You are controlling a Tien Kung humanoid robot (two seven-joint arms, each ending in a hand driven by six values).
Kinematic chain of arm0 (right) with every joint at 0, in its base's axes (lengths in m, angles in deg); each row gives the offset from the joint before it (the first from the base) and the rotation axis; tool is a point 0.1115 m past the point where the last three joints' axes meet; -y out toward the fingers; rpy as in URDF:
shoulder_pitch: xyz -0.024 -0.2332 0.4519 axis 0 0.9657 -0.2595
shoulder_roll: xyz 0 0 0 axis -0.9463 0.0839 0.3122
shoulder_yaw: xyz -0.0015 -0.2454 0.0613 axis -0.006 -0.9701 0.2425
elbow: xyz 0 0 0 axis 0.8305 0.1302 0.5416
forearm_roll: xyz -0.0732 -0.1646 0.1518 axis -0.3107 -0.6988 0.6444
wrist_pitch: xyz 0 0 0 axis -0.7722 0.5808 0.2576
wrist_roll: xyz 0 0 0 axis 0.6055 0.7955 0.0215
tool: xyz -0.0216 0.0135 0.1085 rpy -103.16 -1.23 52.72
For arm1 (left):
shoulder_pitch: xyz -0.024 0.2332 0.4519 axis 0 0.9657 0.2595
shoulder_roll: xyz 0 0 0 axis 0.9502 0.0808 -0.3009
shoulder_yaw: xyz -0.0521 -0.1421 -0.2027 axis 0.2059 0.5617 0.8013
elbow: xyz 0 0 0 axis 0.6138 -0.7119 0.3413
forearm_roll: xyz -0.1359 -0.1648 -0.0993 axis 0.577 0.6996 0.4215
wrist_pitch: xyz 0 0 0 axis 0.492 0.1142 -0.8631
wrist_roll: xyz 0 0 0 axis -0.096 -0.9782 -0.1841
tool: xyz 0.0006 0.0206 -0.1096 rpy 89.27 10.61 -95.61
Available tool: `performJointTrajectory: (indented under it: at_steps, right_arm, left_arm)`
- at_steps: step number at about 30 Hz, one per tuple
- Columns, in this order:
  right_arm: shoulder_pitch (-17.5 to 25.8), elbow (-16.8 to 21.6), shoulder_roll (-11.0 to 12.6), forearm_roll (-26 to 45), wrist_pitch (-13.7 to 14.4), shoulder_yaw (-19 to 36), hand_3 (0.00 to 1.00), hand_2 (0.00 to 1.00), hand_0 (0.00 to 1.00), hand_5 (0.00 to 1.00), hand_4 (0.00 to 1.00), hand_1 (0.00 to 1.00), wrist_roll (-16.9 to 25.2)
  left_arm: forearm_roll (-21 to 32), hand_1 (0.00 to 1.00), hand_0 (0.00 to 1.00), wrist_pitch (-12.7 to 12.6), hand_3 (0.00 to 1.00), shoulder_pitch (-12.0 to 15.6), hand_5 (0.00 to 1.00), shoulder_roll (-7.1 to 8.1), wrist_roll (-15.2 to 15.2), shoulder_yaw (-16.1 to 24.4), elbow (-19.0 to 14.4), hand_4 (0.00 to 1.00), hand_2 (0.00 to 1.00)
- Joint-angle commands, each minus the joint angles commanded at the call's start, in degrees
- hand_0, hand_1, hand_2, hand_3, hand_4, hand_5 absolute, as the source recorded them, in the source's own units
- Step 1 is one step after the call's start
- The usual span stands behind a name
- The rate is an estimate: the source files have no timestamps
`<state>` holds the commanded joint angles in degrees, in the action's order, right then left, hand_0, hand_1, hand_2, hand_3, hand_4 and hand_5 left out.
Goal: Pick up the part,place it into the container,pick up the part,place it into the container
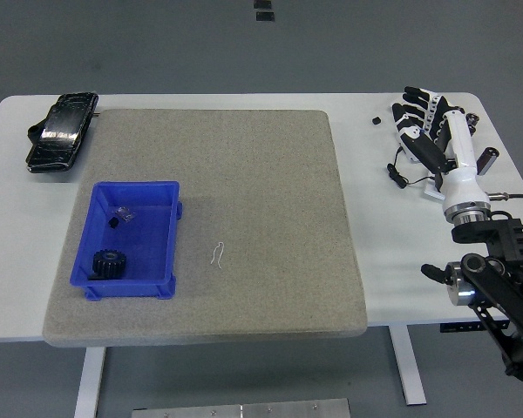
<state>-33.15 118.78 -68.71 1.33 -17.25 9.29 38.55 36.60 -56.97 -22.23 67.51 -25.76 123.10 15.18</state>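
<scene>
A blue bin (pixel 166 193) sits on the left of the grey mat (pixel 261 192). In it lie a black gear (pixel 109 263) and a small clear bag with a black bit (pixel 120 215). My right hand (pixel 421 117) is over the parts at the table's right end, fingers spread and holding nothing. It hides most of the parts there. A black cylinder (pixel 487 160) and a small black piece (pixel 376 120) show beside it. My left arm is out of view.
A black case (pixel 63 131) lies at the far left corner of the white table (pixel 392 252). A thin white wire bit (pixel 217 252) lies on the mat right of the bin. A black cable (pixel 399 174) curls near my right wrist.
</scene>
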Motion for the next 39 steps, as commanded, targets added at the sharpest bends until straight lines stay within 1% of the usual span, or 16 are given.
performJointTrajectory:
  at_steps: [3,4,9,10,15,16,17,22,28,34,35,39]
  right_arm:
    - [0.2,-0.2,0.0,1.7,-0.8,0.3,0.713,0.754,0.712,0.378,0.724,0.729,0.6]
    - [0.2,-0.4,0.0,2.6,-1.1,0.4,0.715,0.754,0.714,0.416,0.741,0.725,0.9]
    - [0.1,-1.5,0.3,6.7,-2.9,0.5,0.715,0.754,0.714,0.416,0.741,0.725,2.2]
    - [0.1,-1.7,0.4,7.5,-3.3,0.6,0.716,0.753,0.71,0.432,0.758,0.723,2.4]
    - [0.6,-2.2,0.7,10.2,-4.8,1.6,0.716,0.753,0.71,0.432,0.758,0.723,3.0]
    - [0.7,-2.2,0.7,10.6,-5.1,2.0,0.714,0.754,0.709,0.453,0.766,0.721,3.1]
    - [0.9,-2.2,0.7,11.0,-5.3,2.4,0.714,0.754,0.709,0.453,0.766,0.721,3.2]
    - [1.7,-2.0,0.6,11.7,-6.0,4.6,0.713,0.753,0.712,0.455,0.771,0.718,3.3]
    - [2.0,-1.8,0.4,11.9,-6.4,6.0,0.713,0.753,0.712,0.455,0.771,0.718,3.2]
    - [2.1,-1.6,0.1,12.0,-6.9,6.8,0.711,0.753,0.713,0.453,0.771,0.715,3.1]
    - [2.2,-1.6,0.1,12.0,-6.9,7.0,0.713,0.752,0.714,0.47,0.785,0.715,3.1]
    - [2.4,-1.5,0.1,12.0,-7.1,7.6,0.713,0.752,0.714,0.47,0.785,0.715,3.1]
  left_arm:
    - [0.6,0.718,0.746,-0.1,0.632,0.3,0.412,-0.12,-0.1,-0.3,0.0,0.673,0.716]
    - [0.9,0.718,0.746,-0.2,0.632,0.4,0.405,-0.21,-0.2,-0.5,0.0,0.678,0.716]
    - [2.2,0.718,0.746,-0.5,0.632,1.0,0.405,-0.67,-0.4,-1.0,0.0,0.678,0.716]
    - [2.6,0.718,0.746,-0.6,0.633,1.0,0.401,-0.73,-0.5,-1.2,0.0,0.68,0.717]
    - [4.1,0.718,0.746,-0.9,0.633,1.3,0.401,-0.79,-0.9,-2.0,0.1,0.68,0.717]
    - [4.2,0.718,0.746,-1.0,0.632,1.3,0.397,-0.79,-0.9,-2.0,0.1,0.681,0.717]
    - [4.4,0.718,0.746,-1.0,0.632,1.3,0.397,-0.79,-1.0,-2.1,0.1,0.681,0.717]
    - [4.5,0.719,0.746,-1.0,0.632,0.5,0.397,-0.62,-1.1,-2.2,0.1,0.681,0.717]
    - [3.8,0.719,0.746,-1.0,0.632,-0.3,0.397,-0.45,-0.9,-1.7,0.0,0.681,0.717]
    - [3.6,0.719,0.746,-1.0,0.632,-0.6,0.395,-0.62,-0.7,-1.5,0.0,0.682,0.717]
    - [3.7,0.719,0.746,-1.0,0.632,-0.7,0.394,-0.66,-0.8,-1.5,0.0,0.683,0.717]
    - [3.9,0.719,0.746,-1.1,0.632,-0.8,0.394,-0.8,-0.8,-1.7,0.0,0.683,0.717]
